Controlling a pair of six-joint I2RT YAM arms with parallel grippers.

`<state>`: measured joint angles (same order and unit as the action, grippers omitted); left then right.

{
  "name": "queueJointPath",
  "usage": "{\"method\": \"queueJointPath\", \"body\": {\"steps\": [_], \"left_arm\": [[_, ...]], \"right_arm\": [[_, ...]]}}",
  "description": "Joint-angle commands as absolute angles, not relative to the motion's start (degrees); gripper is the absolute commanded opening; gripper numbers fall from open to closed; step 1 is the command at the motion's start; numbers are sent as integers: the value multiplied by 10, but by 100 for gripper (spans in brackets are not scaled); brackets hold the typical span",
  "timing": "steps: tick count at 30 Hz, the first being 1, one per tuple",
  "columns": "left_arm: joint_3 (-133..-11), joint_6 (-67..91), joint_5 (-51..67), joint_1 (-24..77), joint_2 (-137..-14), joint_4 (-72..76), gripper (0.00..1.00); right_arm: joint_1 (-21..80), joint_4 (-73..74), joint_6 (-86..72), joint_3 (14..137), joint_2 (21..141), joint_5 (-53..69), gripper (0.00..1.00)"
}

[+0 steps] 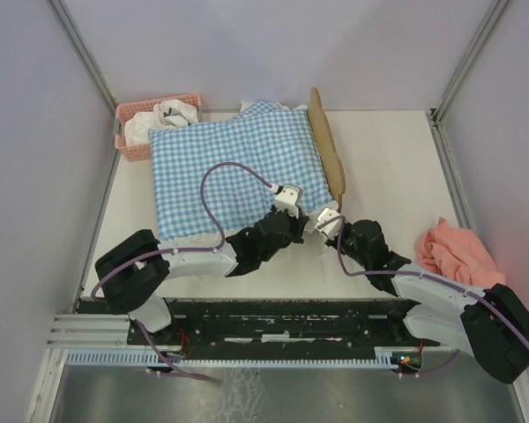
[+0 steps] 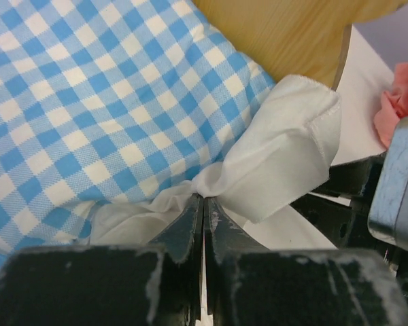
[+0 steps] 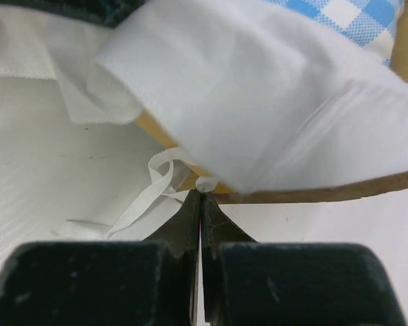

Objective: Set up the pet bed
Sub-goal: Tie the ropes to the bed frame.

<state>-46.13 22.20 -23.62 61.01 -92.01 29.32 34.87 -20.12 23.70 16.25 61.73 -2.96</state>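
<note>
The pet bed [image 1: 328,150] lies on the table with its wavy wooden headboard to the right. Blue-white gingham bedding [image 1: 234,167] covers most of it. At the bedding's near right corner, my left gripper [image 1: 291,197] [image 2: 204,198] is shut on the white ruffle [image 2: 279,149], beside the wooden headboard [image 2: 292,34]. Just right of it, my right gripper [image 1: 328,220] [image 3: 201,194] is shut on a loop of the white tie ribbon [image 3: 143,198], right under the bed's wooden rail [image 3: 326,193] and the overhanging white ruffle [image 3: 258,102].
A pink plastic basket [image 1: 130,145] holding white cloth stands at the back left, against the bedding. A crumpled peach cloth [image 1: 454,251] lies at the right, near the right arm. Grey walls close in the table on three sides.
</note>
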Motion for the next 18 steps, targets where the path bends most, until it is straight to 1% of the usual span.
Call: {"method": "queueJointPath", "body": {"steps": [1, 5, 7, 11, 15, 18], "left_arm": [[-457, 283, -207, 592, -884, 332, 3], [-451, 317, -188, 574, -873, 337, 3], [-444, 328, -187, 569, -870, 340, 4], [-428, 355, -169, 557, -871, 349, 6], [-419, 375, -156, 554, -876, 358, 6], [-418, 396, -149, 550, -885, 358, 6]], "right_arm": [[351, -236, 242, 162, 602, -25, 2], [352, -254, 245, 159, 603, -27, 2], [352, -267, 233, 157, 604, -50, 2], [352, -239, 217, 175, 606, -67, 2], [352, -218, 196, 183, 589, -95, 2], [352, -213, 194, 195, 589, -94, 2]]}}
